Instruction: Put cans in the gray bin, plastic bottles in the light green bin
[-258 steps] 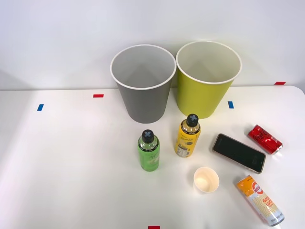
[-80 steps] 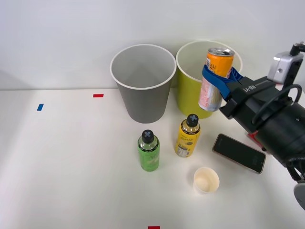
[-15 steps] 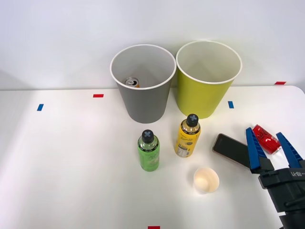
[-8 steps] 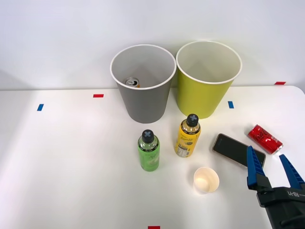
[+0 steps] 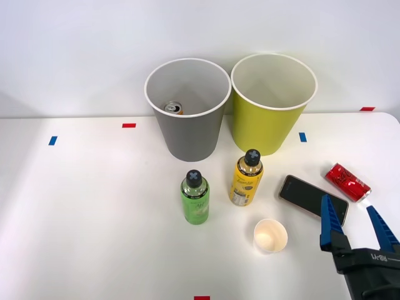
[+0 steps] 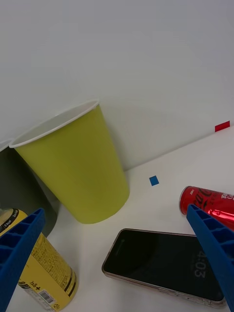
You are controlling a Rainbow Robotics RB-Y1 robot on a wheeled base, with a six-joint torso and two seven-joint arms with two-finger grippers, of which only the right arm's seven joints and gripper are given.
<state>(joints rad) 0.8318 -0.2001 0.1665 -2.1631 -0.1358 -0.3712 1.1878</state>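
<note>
Hovering with fingers spread apart, the right gripper (image 5: 357, 219) sat near the red can (image 5: 347, 182), drawing back from it.

a plain white wall (image 5: 94, 44) rises behind a white table (image 5: 81, 212) dotted with small red and blue tape marks (image 5: 129, 125).

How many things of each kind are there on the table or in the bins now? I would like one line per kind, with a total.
Bins: 2 (gray bin, light green bin)
Cans: 2 (orange can inside the gray bin, red can lying on the table)
Plastic bottles: 2 (green bottle, yellow bottle)
Paper cup: 1
Phone: 1
Total: 8
</note>
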